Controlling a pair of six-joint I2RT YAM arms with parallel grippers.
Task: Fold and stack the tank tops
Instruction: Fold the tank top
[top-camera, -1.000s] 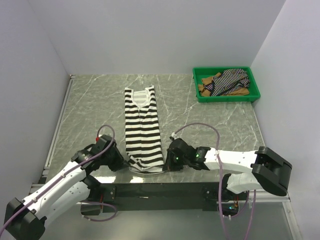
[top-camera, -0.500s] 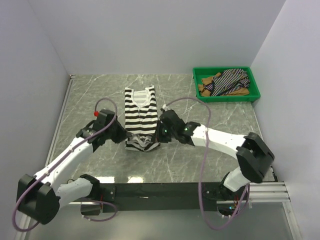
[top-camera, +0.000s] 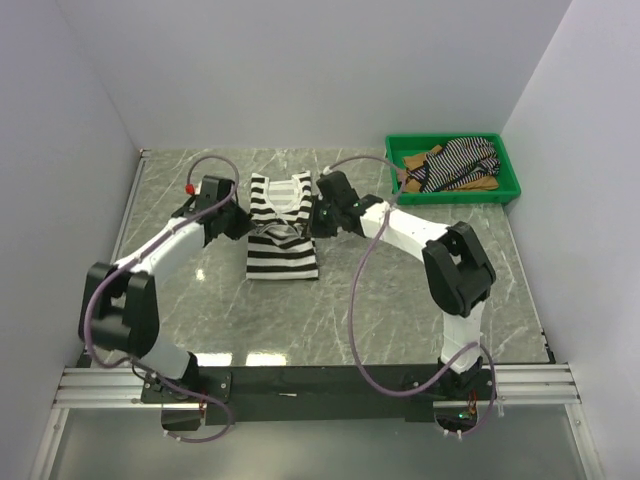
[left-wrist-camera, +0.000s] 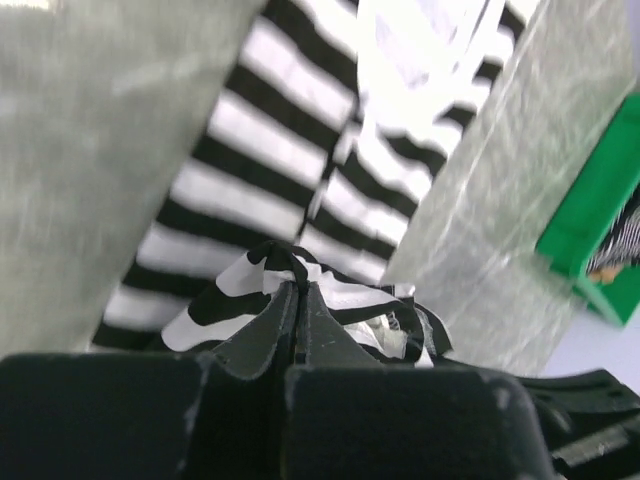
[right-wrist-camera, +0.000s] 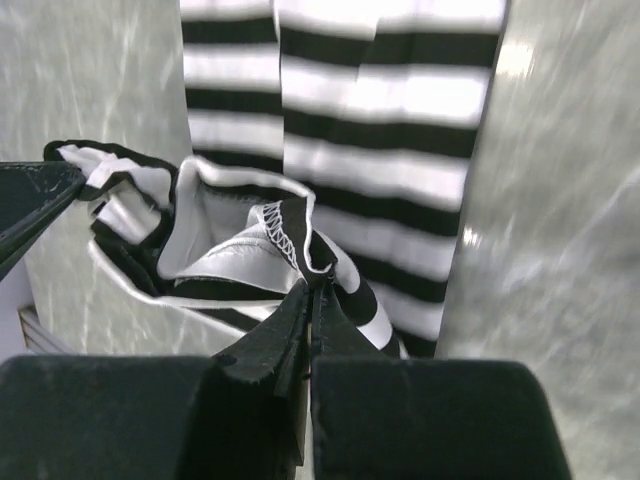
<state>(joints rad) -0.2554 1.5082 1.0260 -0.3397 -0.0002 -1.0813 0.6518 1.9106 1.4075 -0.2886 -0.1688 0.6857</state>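
Both arms stretch to the upper middle of the overhead frame, elbows bowed outward. The left gripper (top-camera: 247, 227) and right gripper (top-camera: 312, 222) face each other, jaws pinched on the striped tank top (top-camera: 283, 258).

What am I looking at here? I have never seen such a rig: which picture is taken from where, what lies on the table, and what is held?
Two robot arms stand at the table's near edge, each ending in a two-finger gripper. The wide picture is from a fixed camera above and behind them. The two close-ups come from cameras on the wrists, looking along each arm's own fingers. On the grey marbled table lies a wide-striped black-and-white tank top. The left gripper and right gripper are each shut on its lower edge, lifted and doubled over its middle. At the far right, a green tray holds a thin-striped top and a tan-brown top.
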